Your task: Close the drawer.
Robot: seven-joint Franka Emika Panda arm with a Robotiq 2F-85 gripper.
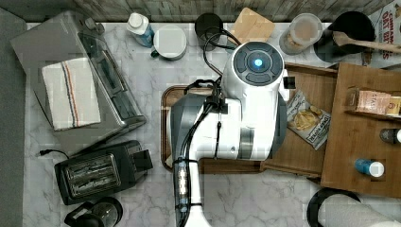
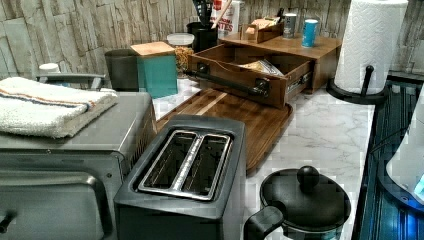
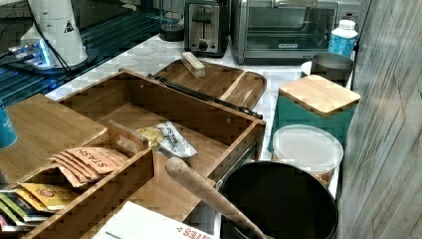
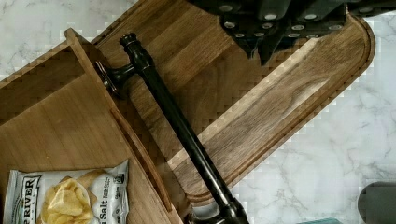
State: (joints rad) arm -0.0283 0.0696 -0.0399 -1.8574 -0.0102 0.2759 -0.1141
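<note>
Hovering over the serving tray (image 4: 289, 93), tool (image 4: 280, 28) sits near the open drawer (image 4: 56, 126) and its bar handle (image 4: 177, 126); finger spread indiscernible.

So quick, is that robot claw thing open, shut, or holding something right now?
Gripper: cannot be told; it hangs above the dark rounded wooden tray, holding nothing visible.

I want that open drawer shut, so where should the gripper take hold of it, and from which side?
Grip or push the dark bar handle on the drawer front near its middle, coming from above the tray. The bar stands off the front on two posts, leaving finger room behind it.
</note>
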